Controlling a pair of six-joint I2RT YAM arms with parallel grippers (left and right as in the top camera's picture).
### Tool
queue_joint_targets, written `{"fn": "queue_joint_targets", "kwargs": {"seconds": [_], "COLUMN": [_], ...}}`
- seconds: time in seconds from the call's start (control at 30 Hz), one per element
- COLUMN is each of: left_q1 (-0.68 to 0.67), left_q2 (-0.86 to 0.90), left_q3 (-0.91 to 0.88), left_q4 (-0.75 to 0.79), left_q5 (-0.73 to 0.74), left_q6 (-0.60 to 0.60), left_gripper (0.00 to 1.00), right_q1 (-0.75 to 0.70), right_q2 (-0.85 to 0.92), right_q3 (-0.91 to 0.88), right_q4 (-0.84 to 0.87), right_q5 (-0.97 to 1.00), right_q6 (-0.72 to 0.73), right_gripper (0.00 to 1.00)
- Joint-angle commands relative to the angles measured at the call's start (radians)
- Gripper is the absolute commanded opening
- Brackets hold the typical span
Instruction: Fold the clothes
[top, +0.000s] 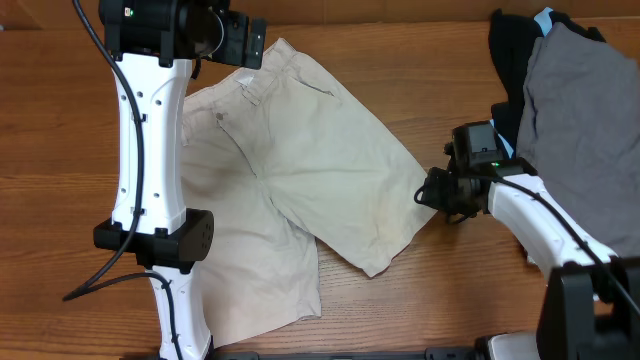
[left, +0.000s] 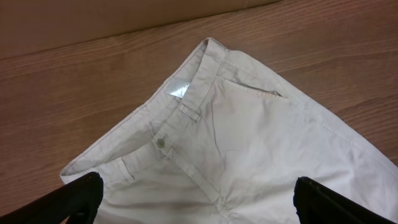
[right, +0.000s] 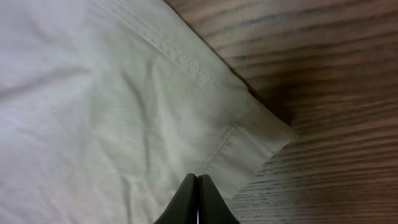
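Observation:
The beige khaki shorts (top: 300, 170) lie spread on the wooden table, waistband at the back left and legs pointing front and right. My left gripper (top: 245, 45) hovers open above the waistband. The left wrist view shows the shorts (left: 249, 137) with button, belt loop and white inner label between the wide-apart fingers (left: 196, 193). My right gripper (top: 428, 190) is at the corner of the right leg's hem. In the right wrist view its fingers (right: 198, 180) are pressed together over the shorts' hem corner (right: 93, 93), with no cloth visible between them.
A grey garment (top: 580, 100) lies on a black garment (top: 510, 50) at the back right, just behind my right arm. Bare wood table (top: 450, 290) shows in front of and to the right of the shorts.

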Motion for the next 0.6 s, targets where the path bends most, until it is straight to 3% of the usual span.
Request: {"fn": "queue_joint_targets", "kwargs": {"seconds": [0.0, 0.23, 0.33, 0.57], "left_q1": [0.001, 0.001, 0.001, -0.002], "left_q2": [0.005, 0.009, 0.009, 0.023], "left_q3": [-0.005, -0.005, -0.005, -0.005], "left_q4": [0.006, 0.016, 0.025, 0.042], "left_q5": [-0.003, -0.003, -0.002, -0.002], "left_q6": [0.016, 0.016, 0.016, -0.001], "left_gripper": [1.0, 1.0, 1.0, 1.0], "right_q1": [0.005, 0.005, -0.003, -0.101], "right_q2": [0.068, 0.201, 0.229, 0.356], "right_q3": [-0.011, -0.011, -0.01, 0.088], "right_q4": [0.013, 0.071, 0.085, 0.09], "right_q5": [-0.024, -0.039, 0.032, 0.055], "right_q6": [-0.011, 0.004, 0.092, 0.131], "right_gripper": [0.04, 0.04, 0.04, 0.04]}}
